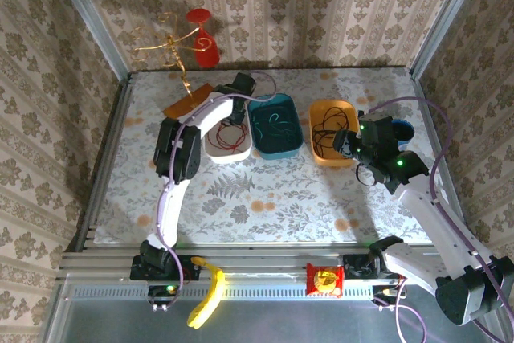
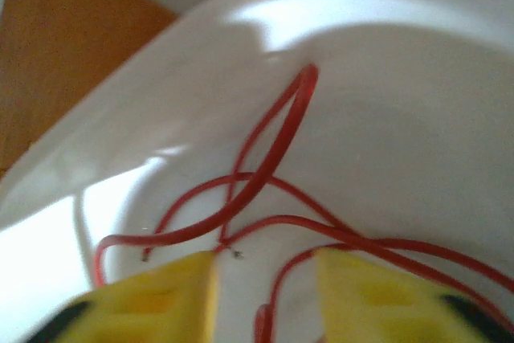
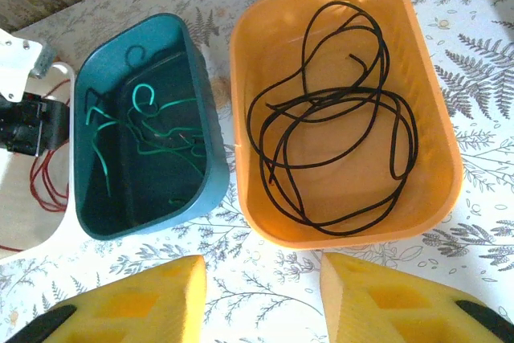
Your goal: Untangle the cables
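The red cable (image 2: 273, 150) lies in loops inside the white bin (image 1: 222, 147). My left gripper (image 2: 265, 295) hangs open just over it, one red strand running between the yellow pads without being clamped. The green-teal cable (image 3: 152, 142) lies loose in the teal bin (image 3: 205, 142). The black cable (image 3: 337, 118) is coiled in the orange bin (image 3: 434, 158). My right gripper (image 3: 263, 299) stands open above the bare tablecloth, by the right side of the orange bin, holding nothing.
An orange mat (image 1: 186, 100) lies at the back left beside the white bin. A red glass (image 1: 205, 42) and a gold wire stand (image 1: 165, 42) sit against the back wall. A banana (image 1: 209, 293) and a red packet (image 1: 325, 280) rest on the front rail.
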You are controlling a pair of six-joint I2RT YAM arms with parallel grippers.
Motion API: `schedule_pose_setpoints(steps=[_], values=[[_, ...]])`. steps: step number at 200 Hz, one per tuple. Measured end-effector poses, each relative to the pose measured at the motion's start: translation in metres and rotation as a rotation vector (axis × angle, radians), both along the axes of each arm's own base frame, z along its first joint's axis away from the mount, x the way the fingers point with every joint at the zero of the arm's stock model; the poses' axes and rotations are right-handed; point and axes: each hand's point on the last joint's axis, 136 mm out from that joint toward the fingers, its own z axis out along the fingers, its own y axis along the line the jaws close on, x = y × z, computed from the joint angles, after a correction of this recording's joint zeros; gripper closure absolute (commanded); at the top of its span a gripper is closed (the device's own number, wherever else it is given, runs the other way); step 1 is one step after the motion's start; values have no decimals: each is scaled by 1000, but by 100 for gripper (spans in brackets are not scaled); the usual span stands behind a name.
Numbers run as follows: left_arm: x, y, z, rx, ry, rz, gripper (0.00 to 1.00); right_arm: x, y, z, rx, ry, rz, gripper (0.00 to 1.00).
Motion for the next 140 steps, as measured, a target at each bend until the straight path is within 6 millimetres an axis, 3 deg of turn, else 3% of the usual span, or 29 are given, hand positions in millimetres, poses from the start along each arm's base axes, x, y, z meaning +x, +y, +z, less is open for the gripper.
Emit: schedule_pose_setpoints(steps=[18, 35, 44, 77, 88, 100, 105, 115, 131, 132, 133, 134, 140], values=[[-6, -14, 10, -15, -10, -28, 18, 1, -3, 0, -4, -1, -10, 57], [-12, -23, 38, -56, -52, -46, 7, 1, -5, 0, -8, -1, -20, 56], [-17, -25, 59, -88, -89, -49, 0, 1, -7, 0, -11, -1, -27, 56], [-52, -18, 162, -247, -291, -48, 0, 1, -17, -1, -31, 3, -55, 54], [-68, -9, 194, -314, -375, -31, 0, 1, -20, -1, -43, 3, -59, 53], [-88, 8, 215, -362, -455, 0, 0, 1, -25, 0, -60, -4, -72, 45], [-98, 17, 219, -375, -483, 17, 0, 1, -28, 1, -73, -8, -79, 37], [-114, 38, 221, -388, -534, 59, 0, 1, -33, 3, -104, -19, -90, 31], [-139, 79, 205, -374, -584, 160, 0, 1, -44, 5, -172, -52, -111, 22], [-141, 84, 203, -368, -587, 174, 0, 1, -45, 5, -174, -54, -113, 20], [-142, 87, 202, -366, -589, 180, 0, 1, -45, 5, -176, -56, -115, 8], [-145, 91, 200, -362, -591, 192, 0, 1, -46, 5, -181, -61, -116, 4], [-153, 110, 191, -341, -601, 243, 0, 1, -49, 3, -208, -82, -119, 0]])
